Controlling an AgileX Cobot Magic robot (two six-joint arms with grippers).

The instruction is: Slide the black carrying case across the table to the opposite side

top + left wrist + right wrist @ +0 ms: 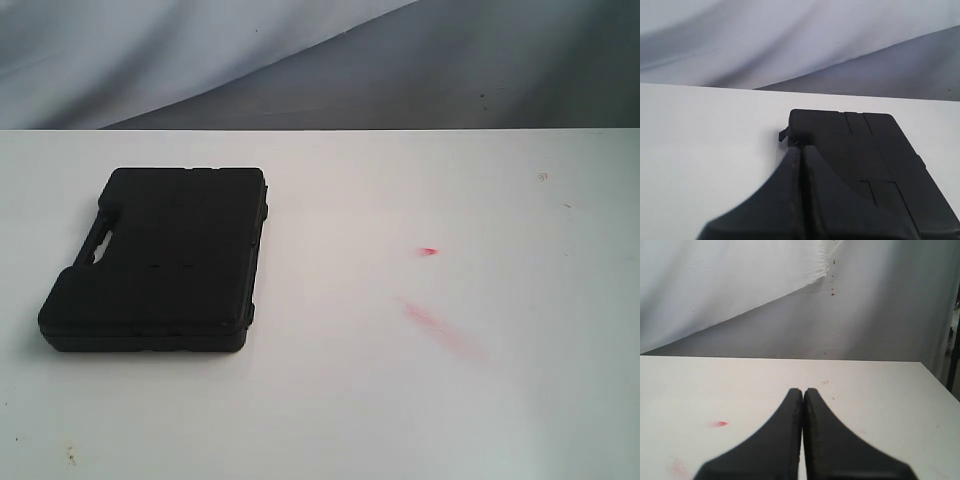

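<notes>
In the exterior view, the flat, rectangular black hard-plastic carrying case (pixel 165 260) lies on its broad face at the left of the frame, on the wide white flat table (pixel 400 400). Its long axis runs from the lower left towards the upper middle, a little turned. The handle slot (pixel 100 240) is on its left long edge, so the handle points to the left border of the frame. At the right of centre there is a pale red smear (pixel 430 320) on the white surface. Neither of my arms appears here.

In the left wrist view, my left pincer (pixel 801 148) has its two fingers pressed together, gripping nothing. Its tip is well above the table and only overlaps the case in the view. It does not touch the case.

In the right wrist view, my right pincer (pixel 803 391) is also closed and empty, over bare table.

I judge the case stiff, not fragile and rather smooth below. It should glide if pushed low on the handle-side long edge, near the middle, so that it does not turn.
</notes>
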